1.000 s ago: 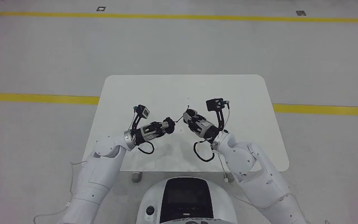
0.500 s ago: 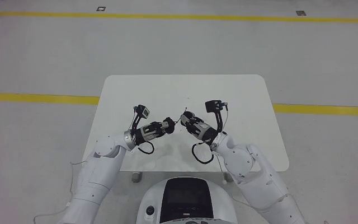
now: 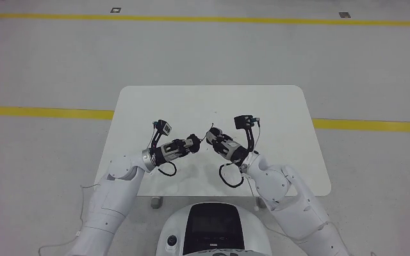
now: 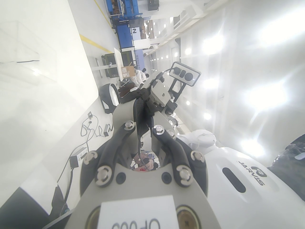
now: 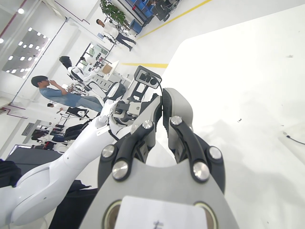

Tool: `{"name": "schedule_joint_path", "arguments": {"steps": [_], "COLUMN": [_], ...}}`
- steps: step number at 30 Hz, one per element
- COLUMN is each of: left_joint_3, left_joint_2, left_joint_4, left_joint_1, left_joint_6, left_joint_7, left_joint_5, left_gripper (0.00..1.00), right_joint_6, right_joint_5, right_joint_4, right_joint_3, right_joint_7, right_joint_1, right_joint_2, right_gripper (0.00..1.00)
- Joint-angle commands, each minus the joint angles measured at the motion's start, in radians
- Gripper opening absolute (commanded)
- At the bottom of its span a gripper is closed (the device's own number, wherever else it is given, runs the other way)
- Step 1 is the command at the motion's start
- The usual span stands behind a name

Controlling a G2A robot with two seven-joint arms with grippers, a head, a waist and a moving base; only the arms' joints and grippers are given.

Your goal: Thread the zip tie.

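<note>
Since threading needs both ends steered at once, looks like a two-point hold in mid-air over the table (image 3: 275,109), tips almost nose to nose. Left gripper (image 4: 143,110): clamped shut, dark pads pressed together, thin dark strand trailing back through the finger gap, so most likely pinching one end of the zip tie (image 3: 210,128). Right gripper (image 5: 162,103): likewise pinched tight, no gap between pads, apparently gripping the other end. Seen from top view as a fine black line poking up and away from the right tip, just beside the left one. Can't tell head from tail, nor whether the tip sits in the slot. Judged as alignment stage; wants small tilt corrections, not force.
</note>
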Motion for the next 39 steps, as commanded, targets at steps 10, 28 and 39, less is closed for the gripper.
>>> {"name": "schedule_joint_path", "arguments": {"steps": [10, 28, 39], "left_joint_3": [0.000, 0.000, 0.000], "left_joint_2": [0.000, 0.000, 0.000], "left_joint_4": [0.000, 0.000, 0.000], "left_joint_1": [0.000, 0.000, 0.000], "left_joint_6": [0.000, 0.000, 0.000], "left_joint_7": [0.000, 0.000, 0.000], "left_joint_5": [0.000, 0.000, 0.000], "left_gripper": [0.00, 0.00, 0.00], "right_joint_6": [0.027, 0.025, 0.005], "right_joint_5": [0.003, 0.005, -0.051], "right_joint_4": [0.022, 0.037, 0.007], "right_joint_3": [-0.013, -0.023, -0.004], "right_joint_7": [-0.001, 0.006, -0.019], "right_joint_1": [0.020, 0.030, 0.008], "right_joint_2": [-0.004, -0.006, 0.001], "right_gripper": [0.00, 0.00, 1.00]}}
